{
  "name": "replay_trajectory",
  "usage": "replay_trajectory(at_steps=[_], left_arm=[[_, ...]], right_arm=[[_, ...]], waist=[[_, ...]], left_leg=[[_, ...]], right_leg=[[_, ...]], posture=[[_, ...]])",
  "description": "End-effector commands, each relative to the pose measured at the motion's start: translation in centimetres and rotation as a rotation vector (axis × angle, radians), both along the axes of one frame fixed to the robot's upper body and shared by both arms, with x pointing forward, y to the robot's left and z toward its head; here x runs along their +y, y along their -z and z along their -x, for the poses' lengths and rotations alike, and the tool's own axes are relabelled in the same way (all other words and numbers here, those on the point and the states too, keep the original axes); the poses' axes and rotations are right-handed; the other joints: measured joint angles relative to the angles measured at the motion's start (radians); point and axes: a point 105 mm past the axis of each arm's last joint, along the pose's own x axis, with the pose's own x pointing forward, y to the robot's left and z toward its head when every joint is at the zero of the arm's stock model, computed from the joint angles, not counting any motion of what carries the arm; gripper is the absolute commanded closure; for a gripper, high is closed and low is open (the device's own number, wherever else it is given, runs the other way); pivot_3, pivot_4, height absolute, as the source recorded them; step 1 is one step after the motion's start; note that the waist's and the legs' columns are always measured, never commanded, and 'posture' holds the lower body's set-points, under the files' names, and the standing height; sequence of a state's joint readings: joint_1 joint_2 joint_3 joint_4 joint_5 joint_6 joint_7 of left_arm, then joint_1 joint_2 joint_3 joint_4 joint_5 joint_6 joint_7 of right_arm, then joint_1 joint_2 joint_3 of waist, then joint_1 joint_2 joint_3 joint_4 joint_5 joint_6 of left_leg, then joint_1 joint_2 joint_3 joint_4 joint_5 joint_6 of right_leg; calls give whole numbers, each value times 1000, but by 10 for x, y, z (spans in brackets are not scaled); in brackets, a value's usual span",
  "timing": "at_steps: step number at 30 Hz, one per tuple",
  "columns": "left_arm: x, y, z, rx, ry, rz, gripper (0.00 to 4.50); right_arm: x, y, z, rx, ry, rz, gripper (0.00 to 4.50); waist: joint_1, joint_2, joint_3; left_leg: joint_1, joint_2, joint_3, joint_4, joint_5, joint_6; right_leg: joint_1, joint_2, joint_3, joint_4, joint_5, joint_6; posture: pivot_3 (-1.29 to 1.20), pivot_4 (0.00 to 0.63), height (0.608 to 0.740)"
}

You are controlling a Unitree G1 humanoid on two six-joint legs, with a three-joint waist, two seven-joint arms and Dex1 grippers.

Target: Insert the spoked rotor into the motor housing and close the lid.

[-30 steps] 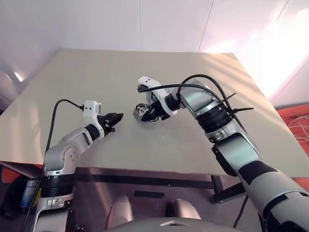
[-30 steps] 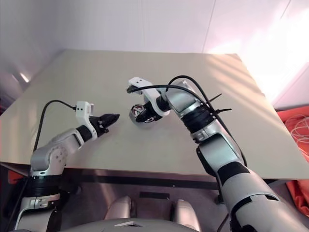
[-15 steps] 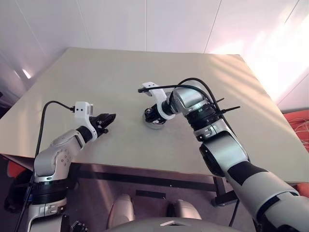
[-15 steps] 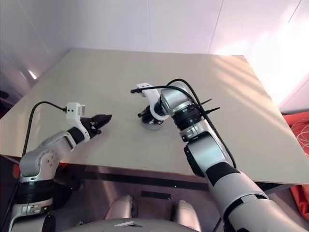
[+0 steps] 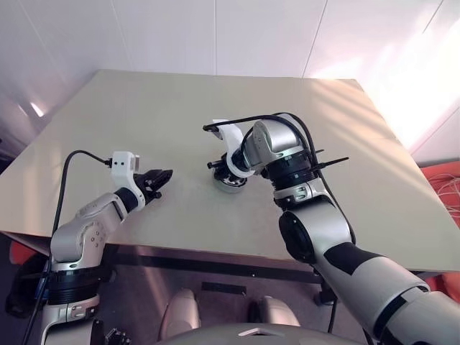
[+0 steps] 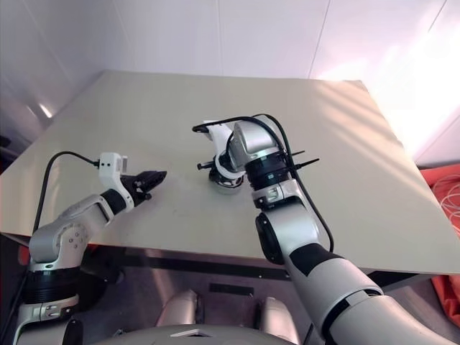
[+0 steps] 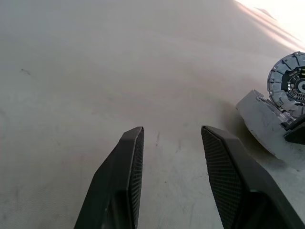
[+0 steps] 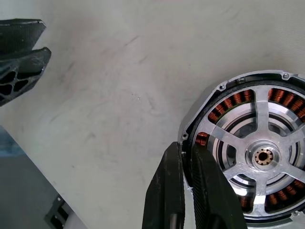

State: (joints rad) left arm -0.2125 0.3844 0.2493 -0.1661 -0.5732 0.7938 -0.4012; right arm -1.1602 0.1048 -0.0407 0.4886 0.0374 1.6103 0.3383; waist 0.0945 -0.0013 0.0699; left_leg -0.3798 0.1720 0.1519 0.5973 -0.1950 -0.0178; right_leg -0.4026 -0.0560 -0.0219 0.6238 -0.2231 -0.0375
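The motor housing [image 8: 224, 102] is round, with coppery windings in a pale grey casing, and rests on the table [image 5: 144, 108] near its middle. My right gripper [image 8: 187, 152] is shut on its rim. A pale silver spoked wheel with a central hub, seemingly the spoked rotor, lies across its face. On the housing's other side shows a disc, with silver-white segments around a dark hub. I cannot tell how deep the rotor sits. My left gripper [image 7: 172, 131] stands open and holds nothing, a short way left of the housing [image 5: 231, 183].
The pale table top stretches wide around both arms, and its front edge [image 5: 215, 248] runs just behind the left arm. A black cable [image 5: 287, 118] loops over my right wrist. My left gripper's black fingers [image 8: 21, 52] show beyond the housing in the right wrist view.
My right wrist has rolled over the housing while staying shut on its rim, and the forearm has swung inward. The left gripper has moved a little to the left and stayed open. The camera view has shifted.
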Motion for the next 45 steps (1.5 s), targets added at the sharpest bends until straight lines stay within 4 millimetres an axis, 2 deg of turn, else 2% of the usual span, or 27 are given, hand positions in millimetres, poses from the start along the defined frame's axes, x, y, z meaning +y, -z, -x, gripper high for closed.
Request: replay_trajectory(at_steps=[1, 8, 16, 21, 25, 28, 30, 32, 33, 34, 35, 36, 37, 39, 41, 42, 45], left_arm=[[-4, -17, -1, -62, 12, 5, 2478], [-4, -17, -1, -63, 7, 8, 2478], [-3, -18, -1, -67, 4, 8, 2478], [-2, -17, -1, -67, 4, 7, 2478], [-3, -17, -3, -67, 7, 8, 2478], [-4, -17, -4, -67, 10, 8, 2478], [-5, -17, -6, -68, 16, 8, 2478], [-7, -17, -8, -70, 24, 6, 2478], [-8, -17, -9, -71, 26, 5, 2478], [-9, -17, -10, -72, 30, 5, 2478], [-10, -18, -11, -74, 34, 5, 2478], [-10, -18, -12, -75, 36, 5, 2478], [-11, -18, -13, -75, 41, 5, 2478], [-12, -18, -14, -74, 52, 3, 2478], [-13, -18, -16, -74, 61, 1, 2478], [-14, -18, -18, -75, 65, 1, 2478], [-16, -19, -21, -79, 76, -1, 2478]], right_arm=[[15, -26, -2, -73, -7, -39, 4492], [28, -25, 4, -41, -22, -89, 4492], [22, -21, 2, -65, -10, -29, 1931], [27, -29, 4, -73, -55, -51, 1931], [37, -45, 10, -65, -145, -112, 1931], [48, -74, 23, -97, -297, -212, 1931], [55, -114, 37, -232, -464, -341, 1931], [53, -148, 41, -475, -603, -438, 1931], [50, -157, 42, -571, -655, -457, 1931], [41, -168, 40, -751, -738, -441, 1931], [32, -171, 42, -887, -836, -392, 1931], [26, -169, 43, -961, -911, -346, 1931], [12, -161, 40, -1077, -1017, -230, 1931], [-13, -141, 31, -1141, -1160, -49, 1931], [-34, -120, 21, -1146, -1275, 123, 1931], [-43, -108, 18, -1128, -1338, 195, 1931], [-57, -82, 18, -1058, -1476, 274, 1931]], waist=[[-1, 0, 0], [0, 0, 0], [0, 0, 0], [0, 0, 0], [0, 0, 0], [0, 0, 0], [4, 0, 0], [7, 0, 0], [9, 0, 0], [11, -1, 0], [15, -2, -1], [18, -3, -2], [22, -4, -3], [29, -5, -3], [28, -5, -3], [27, -5, -3], [21, -5, -3]], left_leg=[[0, 0, 0, 0, 0, 0], [0, 0, -1, 0, 1, -3], [1, 0, -1, -1, 3, -5], [1, 0, -2, -1, 3, -5], [1, 0, -2, -1, 3, -5], [1, 0, -2, -1, 3, -5], [2, 0, -2, -1, 3, -5], [0, 0, -3, -1, 3, -5], [0, 0, -3, -1, 3, -5], [1, 0, -3, 0, 3, -5], [1, 0, -3, 0, 3, -5], [1, 0, -3, 0, 3, -5], [2, 0, -3, 0, 3, -5], [2, 0, -3, 1, 3, -4], [3, 0, -3, 2, 3, -4], [3, 0, -3, 2, 3, -4], [3, 1, -3, 5, 3, -3]], right_leg=[[0, 0, 0, 0, 0, 0], [0, 0, 0, 0, 0, 0], [1, 0, -1, 1, 0, 0], [1, 0, -1, 2, 0, 0], [1, 0, -1, 2, 0, 0], [1, 0, -1, 2, 0, 0], [2, 0, -1, 2, 0, 0], [2, 0, -2, 1, 0, 1], [3, 0, -2, 0, 0, 1], [3, 0, -2, 0, 0, 1], [4, 0, -3, 0, 0, 1], [5, -1, -3, 0, 0, 1], [6, -1, -3, 0, 0, 1], [7, -1, -3, 0, 0, 1], [7, -1, -3, 1, 0, 0], [7, -1, -3, 2, -1, -5], [7, 0, -3, 3, 0, -8]], posture=[[0, 0, 740], [0, 0, 740], [0, 0, 740], [0, 0, 740], [0, 0, 740], [0, 0, 740], [0, 0, 740], [0, 0, 740], [0, 0, 740], [0, 0, 740], [0, 0, 740], [0, 0, 740], [0, 0, 740], [0, 0, 740], [0, 0, 740], [0, 0, 740], [0, 0, 740]])
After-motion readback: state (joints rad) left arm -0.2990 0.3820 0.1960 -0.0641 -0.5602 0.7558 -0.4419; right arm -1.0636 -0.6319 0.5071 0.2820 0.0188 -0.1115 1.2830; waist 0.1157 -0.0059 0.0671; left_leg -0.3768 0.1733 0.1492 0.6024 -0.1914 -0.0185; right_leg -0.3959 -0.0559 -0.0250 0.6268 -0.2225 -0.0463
